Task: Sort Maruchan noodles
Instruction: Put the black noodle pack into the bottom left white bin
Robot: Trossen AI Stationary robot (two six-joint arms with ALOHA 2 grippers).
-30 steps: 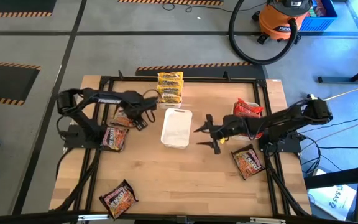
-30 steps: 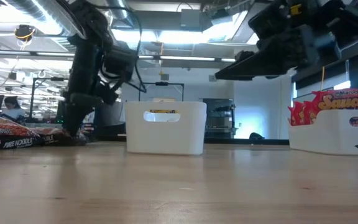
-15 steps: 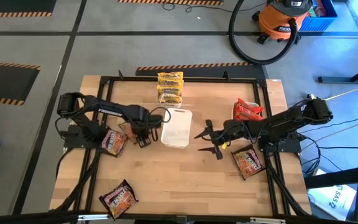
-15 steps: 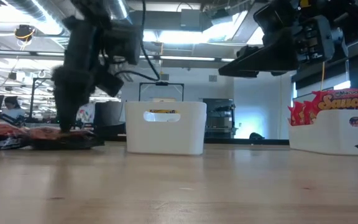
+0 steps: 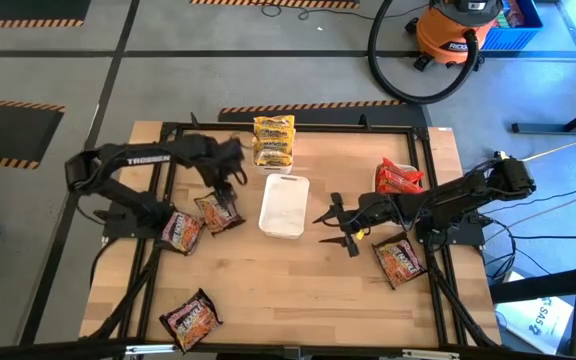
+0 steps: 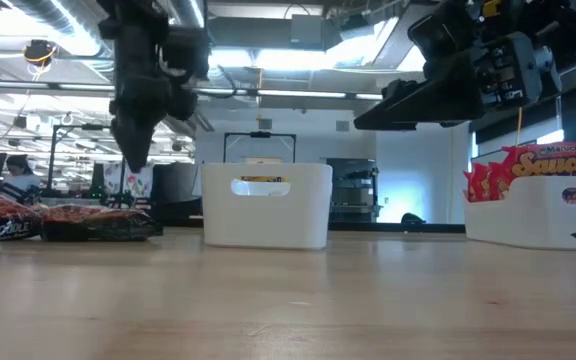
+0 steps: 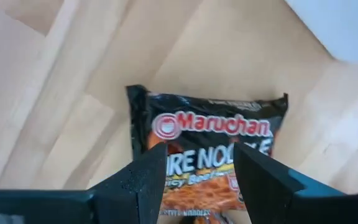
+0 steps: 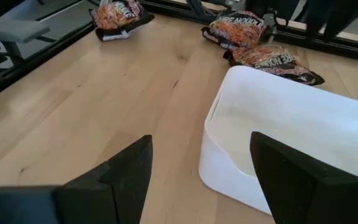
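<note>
Middle white bin [image 5: 284, 206] holds nothing; right bin [image 6: 538, 213] holds red packets [image 6: 543, 167]. Both arms' fingers spread, holding nothing.

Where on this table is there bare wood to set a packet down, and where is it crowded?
Free: the wide patch in front of the empty white tray, between the near-left dark packet and the right-side dark packet. Crowded: left of the tray, where two dark packets lie under the left gripper; the right gripper hovers beside the tray.
</note>
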